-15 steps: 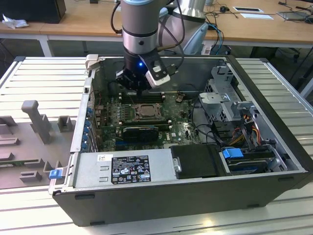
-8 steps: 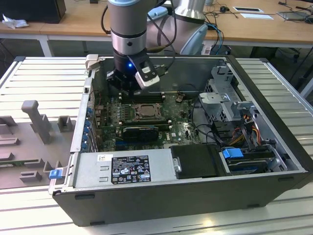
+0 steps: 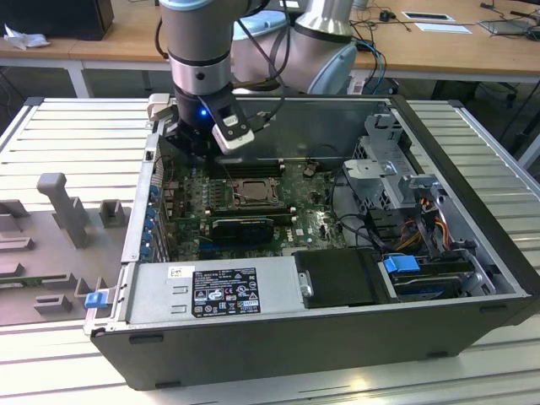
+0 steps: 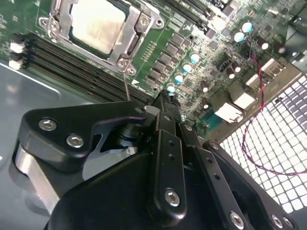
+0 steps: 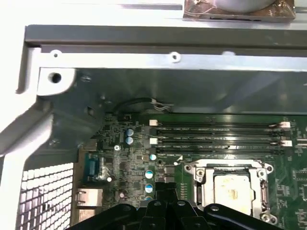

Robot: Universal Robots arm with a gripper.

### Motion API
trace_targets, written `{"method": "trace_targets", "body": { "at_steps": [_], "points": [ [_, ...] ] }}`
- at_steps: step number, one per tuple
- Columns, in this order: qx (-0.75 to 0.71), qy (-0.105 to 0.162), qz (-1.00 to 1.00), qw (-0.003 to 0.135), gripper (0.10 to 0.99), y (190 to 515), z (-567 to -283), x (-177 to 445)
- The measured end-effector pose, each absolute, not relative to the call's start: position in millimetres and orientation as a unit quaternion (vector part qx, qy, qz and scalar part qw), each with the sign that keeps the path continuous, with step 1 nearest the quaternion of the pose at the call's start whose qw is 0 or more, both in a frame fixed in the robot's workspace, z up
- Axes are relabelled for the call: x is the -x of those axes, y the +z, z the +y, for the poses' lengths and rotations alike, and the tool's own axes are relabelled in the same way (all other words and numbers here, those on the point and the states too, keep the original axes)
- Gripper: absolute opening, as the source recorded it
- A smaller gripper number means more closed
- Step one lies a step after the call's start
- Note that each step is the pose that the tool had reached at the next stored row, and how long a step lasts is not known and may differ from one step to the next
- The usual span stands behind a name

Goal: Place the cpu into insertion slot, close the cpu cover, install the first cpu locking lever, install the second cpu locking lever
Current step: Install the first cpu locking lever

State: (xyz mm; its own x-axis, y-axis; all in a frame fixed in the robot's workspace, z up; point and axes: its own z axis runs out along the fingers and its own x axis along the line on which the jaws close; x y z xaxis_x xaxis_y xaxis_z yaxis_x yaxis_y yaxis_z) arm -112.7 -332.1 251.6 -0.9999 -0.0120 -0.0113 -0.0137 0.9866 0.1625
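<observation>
The cpu [image 4: 98, 26] is seated flat in the insertion slot [image 3: 228, 192], and the cpu cover [image 4: 127, 42] is laid down around its pale top, so that the chip is framed and kept in place by the metal. The end effector [image 4: 165, 99] is held just beside the insertion slot, above the memory slots [image 4: 72, 60], with its fingertips pressed together and nothing gripped between them; this is judged a pose suited to pushing rather than grasping. A thin wire lever [image 4: 126, 84] is seen running from the insertion slot's corner toward those closed tips.
</observation>
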Motion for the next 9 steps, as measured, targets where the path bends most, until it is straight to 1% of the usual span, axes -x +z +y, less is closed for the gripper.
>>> {"method": "trace_targets", "body": {
  "at_steps": [9],
  "points": [
    [0.007,0.082,0.997,0.005,0.106,253,-317,115]
  ]
}}
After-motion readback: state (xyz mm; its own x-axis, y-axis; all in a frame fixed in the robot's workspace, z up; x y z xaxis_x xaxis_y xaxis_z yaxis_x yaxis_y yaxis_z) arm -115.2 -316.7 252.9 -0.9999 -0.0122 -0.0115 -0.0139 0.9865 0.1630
